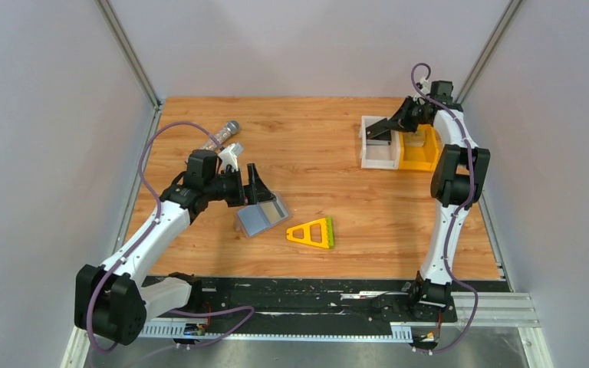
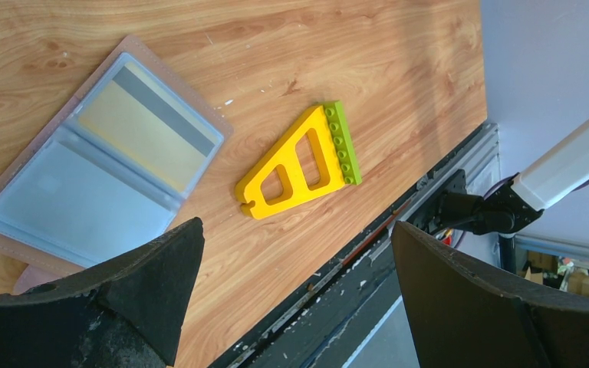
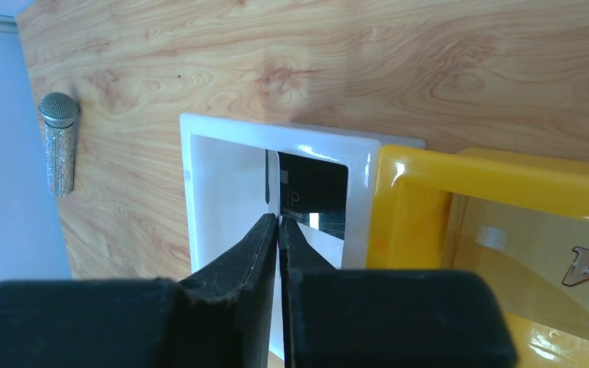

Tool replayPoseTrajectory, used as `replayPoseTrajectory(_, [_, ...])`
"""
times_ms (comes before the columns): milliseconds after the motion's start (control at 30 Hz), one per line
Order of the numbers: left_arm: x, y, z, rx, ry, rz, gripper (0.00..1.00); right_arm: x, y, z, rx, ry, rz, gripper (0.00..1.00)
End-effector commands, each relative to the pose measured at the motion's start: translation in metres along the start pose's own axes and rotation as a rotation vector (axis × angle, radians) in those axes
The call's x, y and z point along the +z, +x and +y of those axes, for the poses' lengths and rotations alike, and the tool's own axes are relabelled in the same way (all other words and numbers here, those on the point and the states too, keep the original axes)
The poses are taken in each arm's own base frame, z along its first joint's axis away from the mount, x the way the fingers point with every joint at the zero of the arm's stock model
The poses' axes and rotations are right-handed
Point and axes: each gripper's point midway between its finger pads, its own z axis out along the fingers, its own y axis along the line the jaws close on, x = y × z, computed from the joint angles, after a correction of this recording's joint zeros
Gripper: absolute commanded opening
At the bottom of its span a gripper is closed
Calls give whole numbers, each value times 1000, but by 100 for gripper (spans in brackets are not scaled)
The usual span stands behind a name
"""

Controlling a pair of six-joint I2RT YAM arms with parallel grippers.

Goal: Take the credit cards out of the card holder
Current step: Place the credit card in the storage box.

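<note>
The card holder [image 1: 262, 217] [image 2: 100, 169] lies open and flat on the wooden table, its clear grey-blue pockets facing up. A tan credit card [image 2: 138, 134] with a grey stripe sits in one pocket. My left gripper [image 1: 257, 184] [image 2: 295, 238] hovers open just beside the holder, with nothing between its fingers. At the far right my right gripper [image 1: 368, 134] [image 3: 278, 218] hangs over the white bin [image 1: 376, 157] [image 3: 360, 192], jaws almost together on a thin credit card [image 3: 273, 180] seen edge-on. A black card [image 3: 314, 192] lies inside that bin.
A yellow-and-green triangular frame [image 1: 313, 232] [image 2: 299, 161] lies right of the holder. A yellow bin [image 1: 422, 153] [image 3: 414, 199] adjoins the white one and holds a tan card [image 3: 537, 253]. A silver microphone [image 1: 221, 135] [image 3: 59, 142] lies at the back left. Grey walls enclose the table.
</note>
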Motion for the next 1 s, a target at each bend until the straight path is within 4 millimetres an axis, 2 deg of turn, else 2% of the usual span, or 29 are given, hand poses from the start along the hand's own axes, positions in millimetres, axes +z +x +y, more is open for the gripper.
replayPoseTrajectory(0, [-4,-18,-15,35,36,-46,100,-14,-21,15,-30,-9,-79,9])
replayPoseTrajectory(300, [-5,-16,-9,24,5,-43,100,-26,-31,17,-33,35,-124,17])
replayPoseTrajectory(533, [-7,-2,32,-35,-205,-13,100,-47,-46,28,-29,62,-181,22])
replayPoseTrajectory(700, [-11,9,60,-86,-354,4,97,-64,-49,44,-12,57,-199,22])
replayPoseTrajectory(833, [-7,18,66,-135,-361,31,90,-80,-40,63,7,46,-198,24])
replayPoseTrajectory(967, [-2,23,75,-170,-366,32,85,-88,-10,84,17,40,-166,27])
